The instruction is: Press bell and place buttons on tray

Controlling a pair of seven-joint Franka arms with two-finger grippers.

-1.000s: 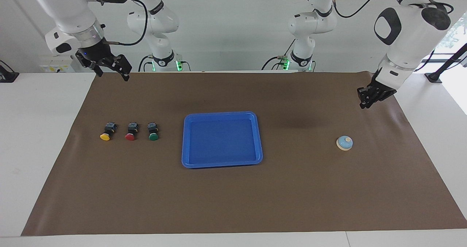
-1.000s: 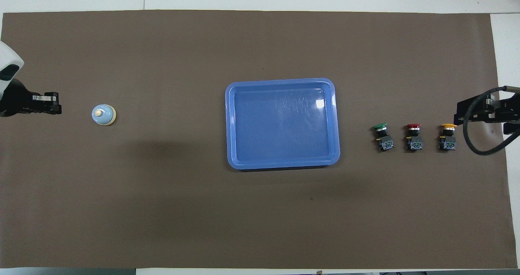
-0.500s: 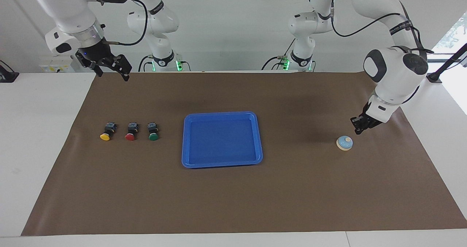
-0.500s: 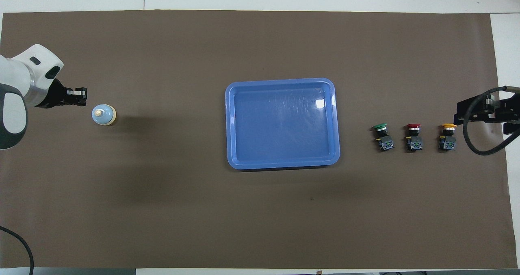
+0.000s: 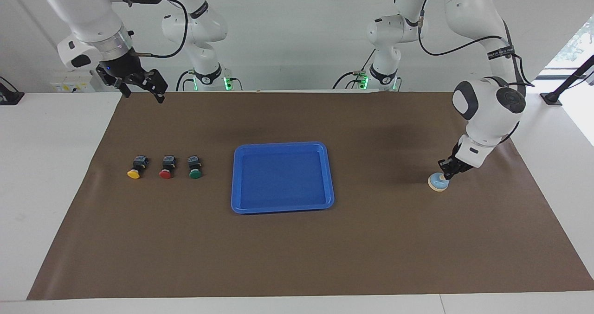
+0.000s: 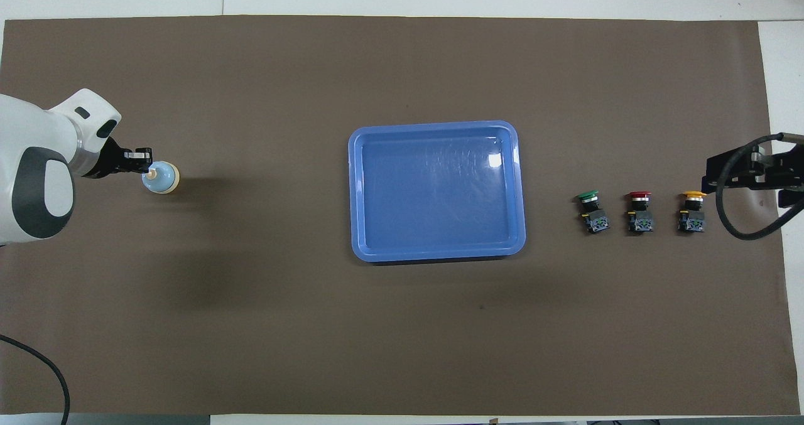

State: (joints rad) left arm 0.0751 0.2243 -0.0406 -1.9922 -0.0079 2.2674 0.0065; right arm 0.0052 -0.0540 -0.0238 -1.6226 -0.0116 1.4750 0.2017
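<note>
Clenched left gripper (image 5: 444, 175) meets the small light-blue domed bell (image 5: 437, 183) at frame right — off-centre pressing could skid it; right gripper (image 5: 139, 87) waits released.

A robotics lab: two white robot arms (image 5: 482, 63) at a paper-covered table (image 5: 297, 258)

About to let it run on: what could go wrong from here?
1. The shut left gripper meets the bell at its edge, not squarely on top; it may slip off or shove the bell.
2. The yellow button, red button and green button sit close together; the open right gripper could knock neighbours.
</note>
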